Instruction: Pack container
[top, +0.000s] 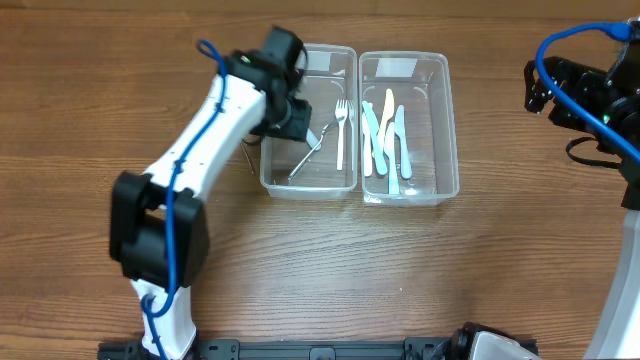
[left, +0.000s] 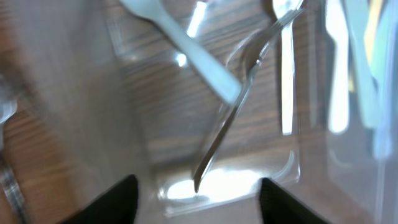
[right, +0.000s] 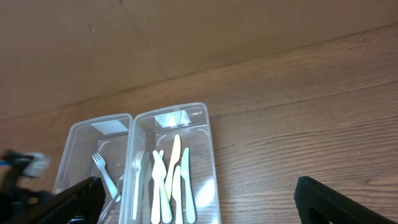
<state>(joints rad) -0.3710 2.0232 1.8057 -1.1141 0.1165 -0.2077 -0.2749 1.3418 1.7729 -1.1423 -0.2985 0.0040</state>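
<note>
Two clear containers stand side by side on the wooden table (top: 400, 280), close to its far edge, with their long sides touching or nearly so. In the left container (top: 310, 192) I see the metal fork (top: 310, 155). Its long axis runs on a diagonal: the handle end is at the near-left corner of the container, and the tines point toward the far-right, to the side of the other container. A white plastic fork (top: 341, 130) lies beside it, along the right wall, with its tines toward the far edge. My left wrist camera also shows the metal fork lying over the end of a pale plastic utensil (left: 186, 43), but this picture is blurred.

The right container (top: 412, 200) holds several plastic knives (top: 385, 140), pale blue, cream and white, all lying lengthwise.

My left gripper (left: 198, 202) hangs over the left wall of the left container. Its fingers are apart and nothing is between them; the metal fork is below, not gripped. My right gripper (right: 199, 202) is at the right edge of the table, well apart from the containers, with the fingers spread wide and empty.
</note>
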